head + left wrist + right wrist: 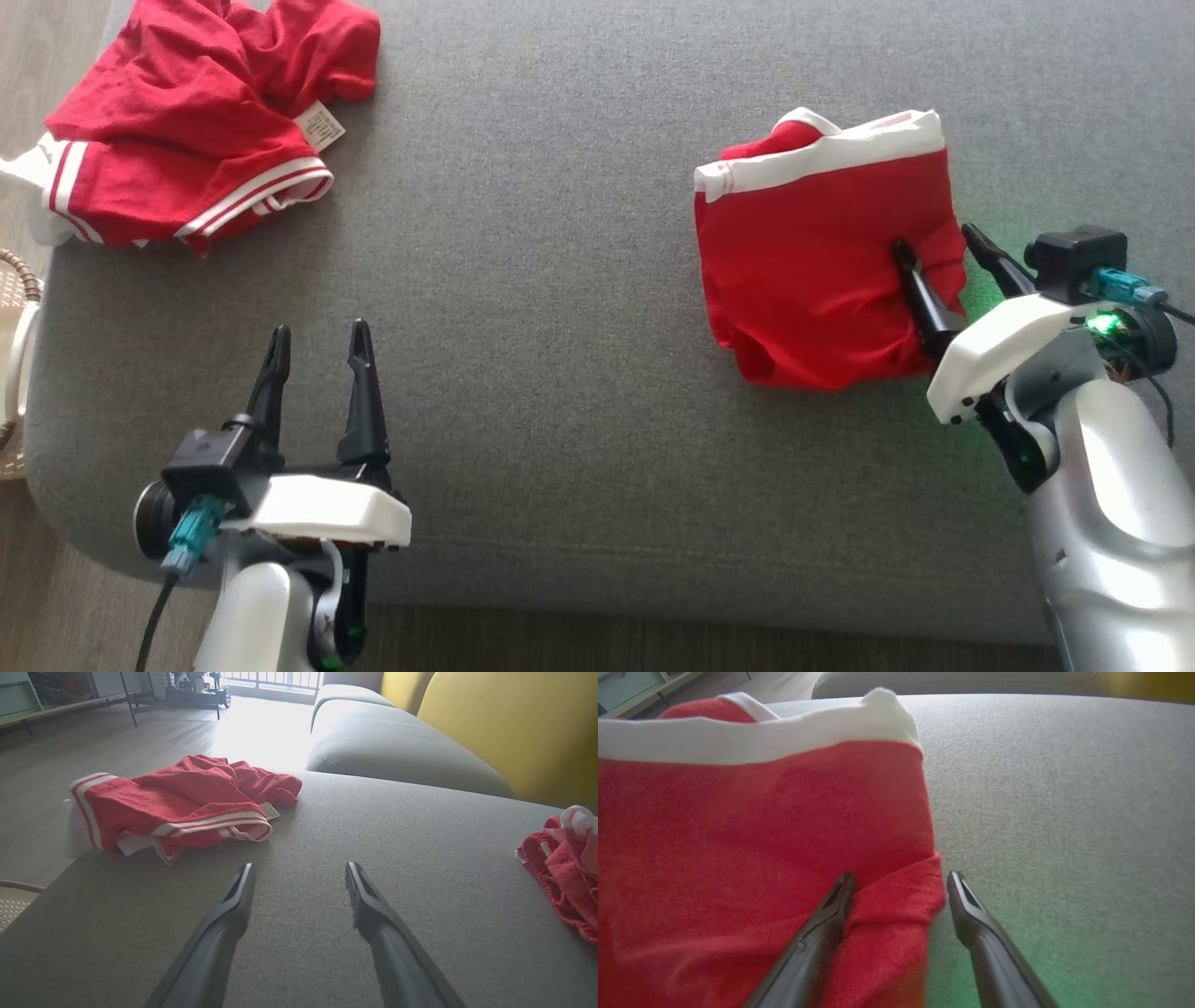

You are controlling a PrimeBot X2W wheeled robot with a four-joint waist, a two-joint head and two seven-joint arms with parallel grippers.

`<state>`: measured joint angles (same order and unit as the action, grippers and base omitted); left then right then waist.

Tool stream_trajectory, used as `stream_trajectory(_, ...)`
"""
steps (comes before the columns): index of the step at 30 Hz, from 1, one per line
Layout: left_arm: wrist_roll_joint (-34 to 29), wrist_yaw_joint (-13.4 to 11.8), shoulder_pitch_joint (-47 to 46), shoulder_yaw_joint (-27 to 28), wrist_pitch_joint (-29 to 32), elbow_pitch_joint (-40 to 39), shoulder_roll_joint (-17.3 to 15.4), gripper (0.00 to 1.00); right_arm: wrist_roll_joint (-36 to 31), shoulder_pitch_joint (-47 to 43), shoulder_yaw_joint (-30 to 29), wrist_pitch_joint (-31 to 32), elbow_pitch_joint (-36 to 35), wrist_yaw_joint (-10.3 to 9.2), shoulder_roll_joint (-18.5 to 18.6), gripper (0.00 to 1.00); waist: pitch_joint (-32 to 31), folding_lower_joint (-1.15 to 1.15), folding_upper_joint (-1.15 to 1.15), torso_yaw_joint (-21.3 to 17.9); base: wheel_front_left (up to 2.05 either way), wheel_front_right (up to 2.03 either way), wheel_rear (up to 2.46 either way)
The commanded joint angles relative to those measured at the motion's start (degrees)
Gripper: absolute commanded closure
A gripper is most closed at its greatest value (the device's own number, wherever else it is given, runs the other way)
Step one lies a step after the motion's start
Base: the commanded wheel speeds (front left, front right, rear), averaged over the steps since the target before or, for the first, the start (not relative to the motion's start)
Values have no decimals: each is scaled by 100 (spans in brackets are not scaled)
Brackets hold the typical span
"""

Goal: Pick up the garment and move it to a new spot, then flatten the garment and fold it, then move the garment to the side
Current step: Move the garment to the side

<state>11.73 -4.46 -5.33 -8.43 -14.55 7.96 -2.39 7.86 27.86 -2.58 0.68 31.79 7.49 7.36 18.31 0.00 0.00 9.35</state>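
Folded garment (803, 271) lies at right of cushion (560, 280). Right gripper (935, 239) wide, straddling its edge (one finger seemingly on cloth), likely to pinch and shift it. Left gripper (319, 329) wide, empty, parked clear.

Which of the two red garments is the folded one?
The garment with the plain white band, by the right gripper. The striped garment lies crumpled at the far left.

Matt red knit garment (822, 271), coarse grey woven sofa cushion (560, 280)
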Motion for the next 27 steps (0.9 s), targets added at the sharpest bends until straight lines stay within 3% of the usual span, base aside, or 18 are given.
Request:
stream_trajectory(1, -19, 28, -209, 187, -45, -152, -49, 0, -67, 229, 60, -25, -137, 0, -49, 0, 16, 0, 0, -1, 0, 0, 0)
stream_trajectory(8, -40, 53, -239, 156, -45, -122, -49, 0, 26, 358, 249, -5, 81, 0, -124, 0, 51, 0, 0, 23, 0, 0, 0)
stream_trajectory(10, -49, 56, -238, 156, -45, -113, -49, 0, 94, 376, 368, 7, 109, 0, -110, 92, 41, 0, 0, 22, 0, 0, 0)
stream_trajectory(11, -54, 55, -239, 156, -45, -109, -49, 0, 103, 381, 424, -1, 120, 0, -88, 100, 31, 0, 0, 20, 0, 0, 0)
stream_trajectory(19, -128, 71, -262, 207, -45, -175, -49, 0, 73, 517, 549, -187, 188, 0, 54, 100, -30, 0, 0, -92, 0, 0, 0)
stream_trajectory(27, -422, 246, -497, 292, -45, -351, -49, 0, 11, 827, 748, -301, 18, 0, 239, 100, 157, 0, 0, -436, 0, 0, 0)
